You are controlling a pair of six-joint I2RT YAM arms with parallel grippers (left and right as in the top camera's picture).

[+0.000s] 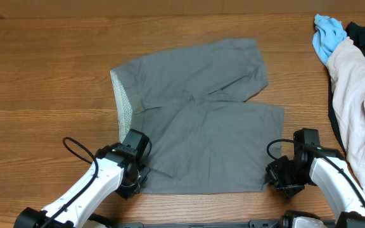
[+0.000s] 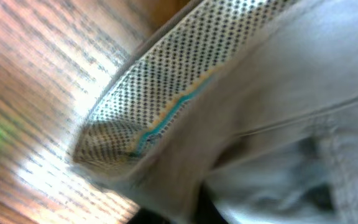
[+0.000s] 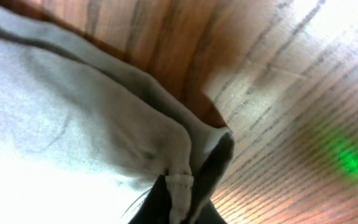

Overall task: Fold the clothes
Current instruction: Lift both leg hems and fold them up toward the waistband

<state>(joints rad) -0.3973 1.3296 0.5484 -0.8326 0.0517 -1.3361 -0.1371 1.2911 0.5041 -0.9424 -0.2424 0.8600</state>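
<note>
The gray shorts (image 1: 201, 120) lie flat on the table (image 1: 43, 76). The left pincer (image 1: 135, 171) is closed on the waistband corner, the right pincer (image 1: 276, 174) on a leg hem corner.

Bare table (image 1: 37, 82) is lying open across the frame's left and top; shorts (image 1: 201, 120) are covering centre; garment pile (image 1: 360, 101) is crowding the right edge.
</note>
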